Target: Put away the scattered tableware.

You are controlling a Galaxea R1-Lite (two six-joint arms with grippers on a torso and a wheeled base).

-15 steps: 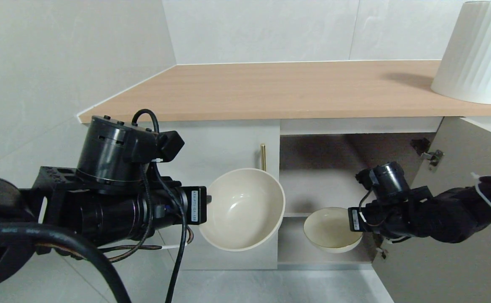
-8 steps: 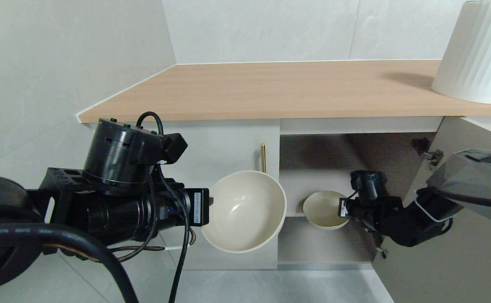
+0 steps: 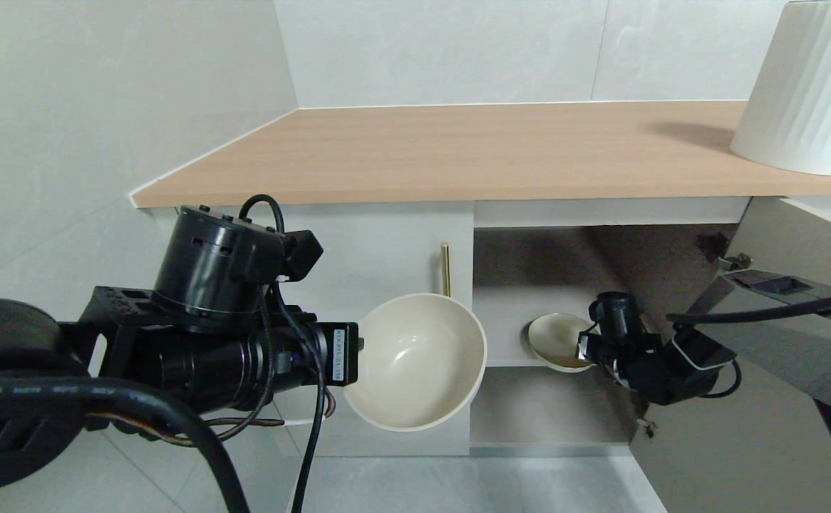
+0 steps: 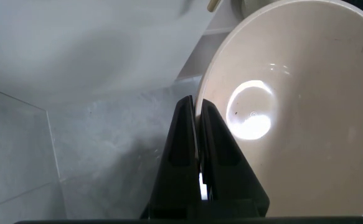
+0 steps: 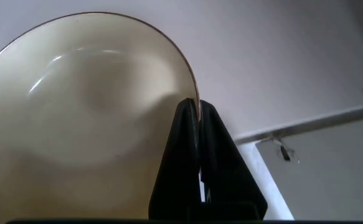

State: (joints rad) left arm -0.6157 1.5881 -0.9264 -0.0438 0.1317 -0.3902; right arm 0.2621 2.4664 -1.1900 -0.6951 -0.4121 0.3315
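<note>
Right gripper (image 3: 585,348) clamped on the small bowl (image 3: 556,339) by its rim, low over the open cabinet's shelf (image 3: 501,329) | left gripper (image 3: 357,346) pinching the large bowl (image 3: 415,363) before the closed door (image 3: 387,242) | risk: the thin rim grip may slip, or the tilted small bowl may clip the shelf.

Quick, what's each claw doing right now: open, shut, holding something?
Left gripper: shut on the large bowl, pinching its rim.
Right gripper: shut on the small bowl, inside the open cabinet.
</note>
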